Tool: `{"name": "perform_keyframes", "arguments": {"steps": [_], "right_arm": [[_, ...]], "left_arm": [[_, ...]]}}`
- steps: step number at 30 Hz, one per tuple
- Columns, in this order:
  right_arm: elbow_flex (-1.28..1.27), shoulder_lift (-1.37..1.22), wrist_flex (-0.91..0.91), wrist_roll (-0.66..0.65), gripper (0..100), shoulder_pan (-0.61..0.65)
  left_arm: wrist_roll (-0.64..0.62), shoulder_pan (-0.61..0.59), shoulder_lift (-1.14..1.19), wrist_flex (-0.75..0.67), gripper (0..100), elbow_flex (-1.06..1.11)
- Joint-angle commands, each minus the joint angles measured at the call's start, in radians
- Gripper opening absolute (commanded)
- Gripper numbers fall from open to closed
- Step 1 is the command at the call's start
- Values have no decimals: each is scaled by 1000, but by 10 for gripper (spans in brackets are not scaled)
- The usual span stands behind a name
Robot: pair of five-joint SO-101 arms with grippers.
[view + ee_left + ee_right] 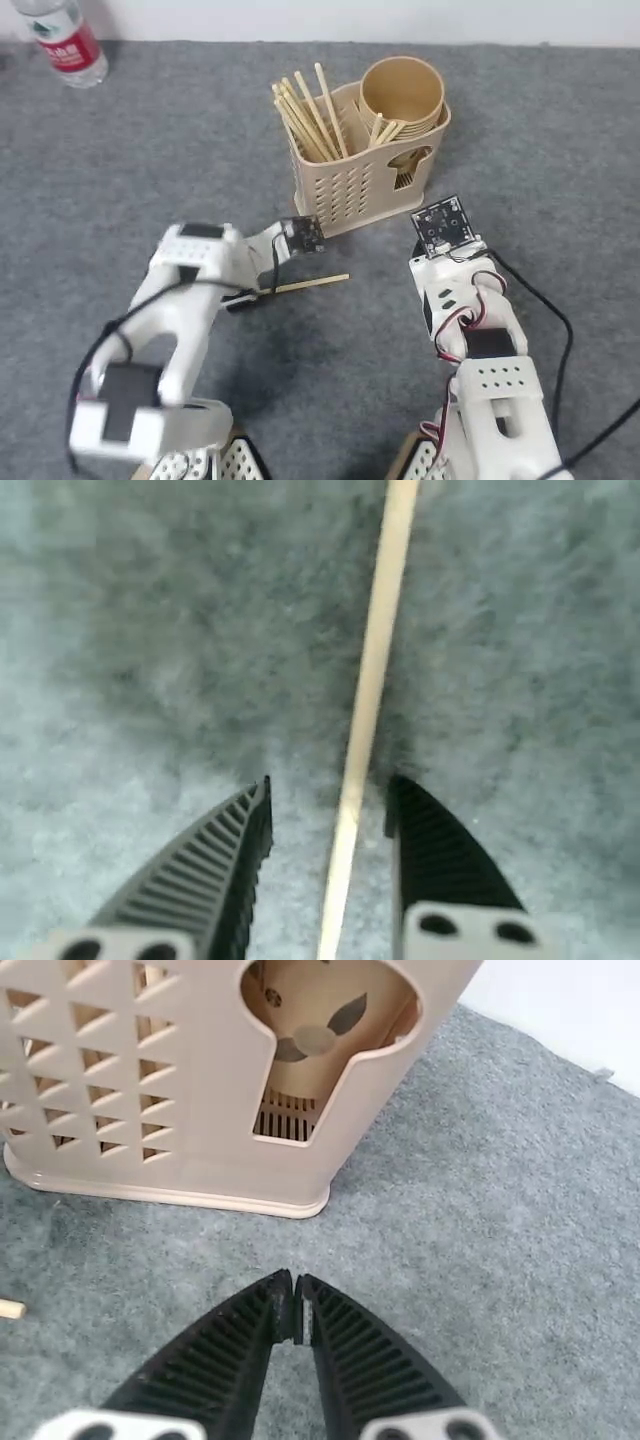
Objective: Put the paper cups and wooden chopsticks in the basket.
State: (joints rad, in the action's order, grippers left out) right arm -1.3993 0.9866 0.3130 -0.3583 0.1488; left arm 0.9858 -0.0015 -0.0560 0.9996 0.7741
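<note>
The left gripper (330, 785) is open around the chopstick (375, 660) on the surface (150, 630), ready to grasp it; the right gripper (297, 1285) rests closed, empty.

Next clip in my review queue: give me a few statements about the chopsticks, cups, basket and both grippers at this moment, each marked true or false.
1. One chopstick lies on the mat, outside the basket. True.
2. The left gripper is shut on that chopstick. False: its jaws are open, with the chopstick lying between them.
3. The right gripper holds a paper cup. False: it is shut and empty, low over the mat in front of the basket.
4. Paper cups sit inside the basket. True.
5. The basket lies tipped on its side. False: it stands upright, with other chopsticks sticking up out of it.
</note>
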Motion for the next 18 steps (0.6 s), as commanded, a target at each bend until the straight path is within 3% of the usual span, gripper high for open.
{"name": "perform_keyframes", "arguments": {"steps": [1, 4, 11, 18], "right_arm": [[8, 18, -24, -11, 9, 7], [8, 18, -24, -11, 9, 7], [8, 18, -24, -11, 9, 7], [9, 18, -24, -11, 9, 7]], "left_arm": [[18, 14, 227, 212, 49, -242], [71, 25, 313, 296, 15, -317], [68, 21, 281, 296, 11, -303], [68, 120, -186, 304, 11, -61]]}}
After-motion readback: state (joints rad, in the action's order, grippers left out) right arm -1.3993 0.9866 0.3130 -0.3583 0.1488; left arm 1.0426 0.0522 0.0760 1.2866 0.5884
